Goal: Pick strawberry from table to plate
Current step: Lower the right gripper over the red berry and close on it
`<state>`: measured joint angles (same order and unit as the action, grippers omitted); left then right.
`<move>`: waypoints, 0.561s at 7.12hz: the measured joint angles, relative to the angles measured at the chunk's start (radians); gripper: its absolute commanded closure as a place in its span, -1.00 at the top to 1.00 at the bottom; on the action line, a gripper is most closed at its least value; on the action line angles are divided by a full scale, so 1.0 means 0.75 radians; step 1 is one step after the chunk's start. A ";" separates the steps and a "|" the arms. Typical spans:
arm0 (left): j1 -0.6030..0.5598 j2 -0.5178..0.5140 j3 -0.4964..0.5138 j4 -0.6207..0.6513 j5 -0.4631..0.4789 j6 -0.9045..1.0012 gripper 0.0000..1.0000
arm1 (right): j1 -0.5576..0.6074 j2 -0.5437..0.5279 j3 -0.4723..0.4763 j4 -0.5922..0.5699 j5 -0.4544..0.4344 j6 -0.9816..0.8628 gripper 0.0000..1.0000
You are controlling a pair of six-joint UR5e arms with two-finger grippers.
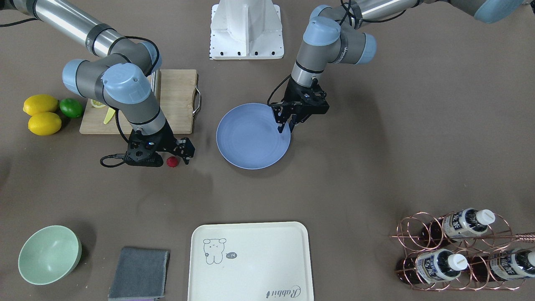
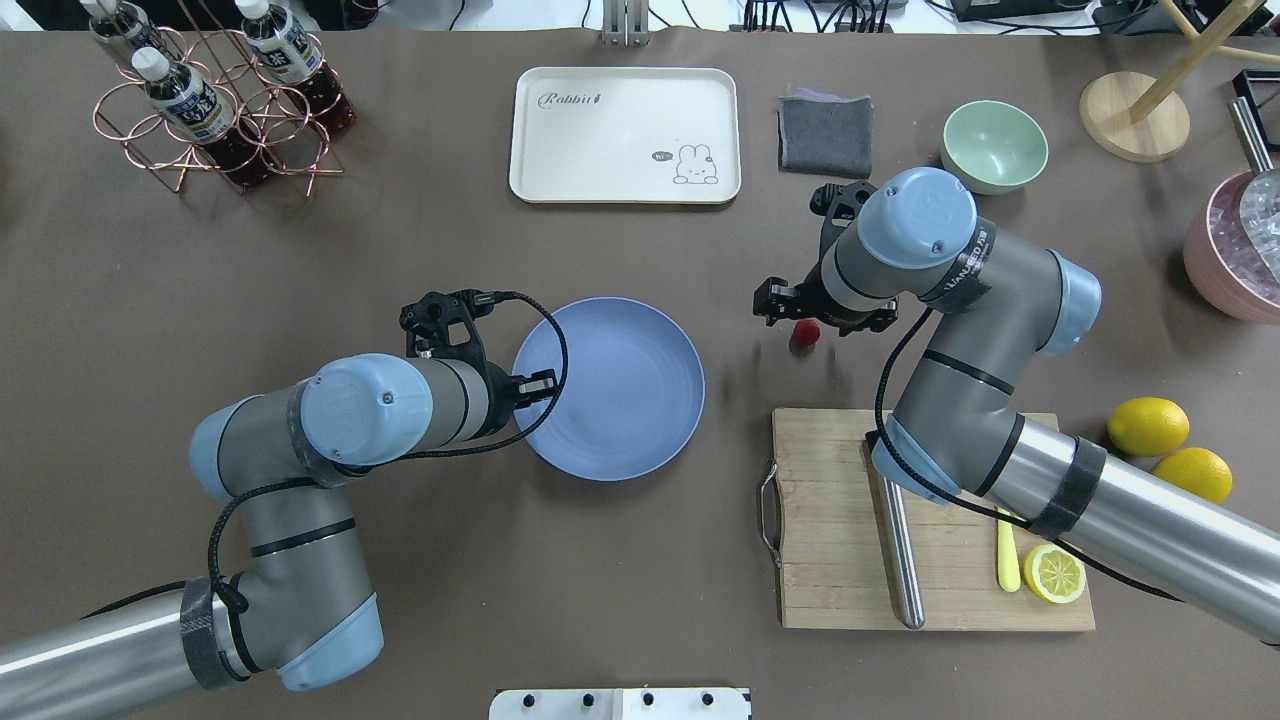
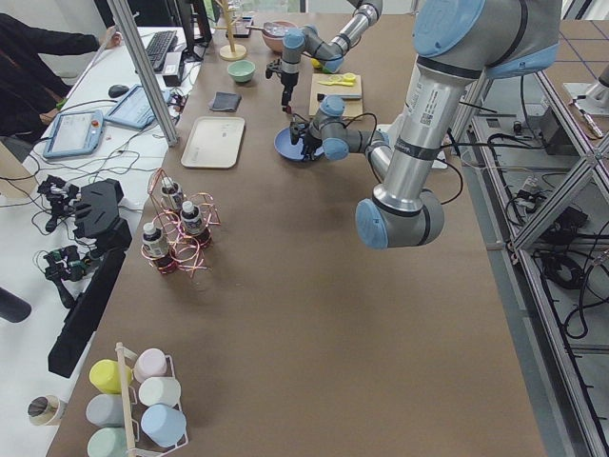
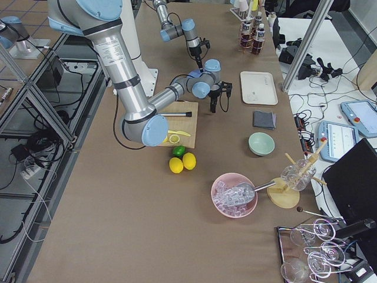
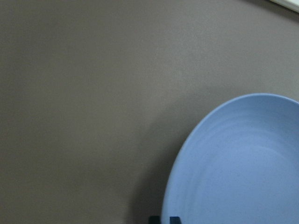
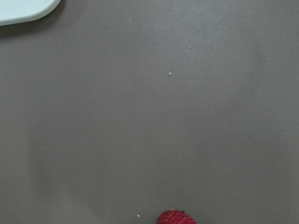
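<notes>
The small red strawberry [image 1: 171, 161] [image 2: 806, 332] lies on the brown table [image 1: 355, 175], a short way from the blue plate [image 1: 250, 142] [image 2: 620, 400]. My right gripper [image 1: 167, 155] [image 2: 820, 312] hangs open just over the berry, one finger on each side. In the right wrist view the strawberry [image 6: 176, 217] shows only at the bottom edge, and no fingers show. My left gripper [image 1: 285, 127] [image 2: 535, 385] stands at the plate's rim. Its narrow fingertips [image 5: 174, 219] are slightly open at the edge of the plate [image 5: 243, 163].
A wooden cutting board [image 2: 830, 540] holds a lemon half [image 2: 1053, 573], a yellow knife and a metal rod. Lemons [image 2: 1148, 426] lie beside it. Far side: cream tray [image 2: 600, 150], grey cloth [image 2: 825, 132], green bowl [image 2: 994, 146], bottle rack [image 2: 220, 110].
</notes>
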<state>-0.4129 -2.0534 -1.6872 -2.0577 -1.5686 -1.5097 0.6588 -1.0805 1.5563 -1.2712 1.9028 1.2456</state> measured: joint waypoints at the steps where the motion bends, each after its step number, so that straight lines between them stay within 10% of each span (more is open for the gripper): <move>1: 0.002 -0.001 -0.004 -0.009 0.011 0.002 0.96 | -0.008 -0.005 -0.001 -0.001 -0.008 0.004 -0.99; 4: -0.015 -0.001 -0.023 -0.016 0.023 0.006 0.96 | -0.010 -0.010 0.001 -0.008 -0.014 0.001 -1.00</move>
<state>-0.4241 -2.0539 -1.7041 -2.0700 -1.5513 -1.5050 0.6516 -1.0883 1.5572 -1.2770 1.8921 1.2465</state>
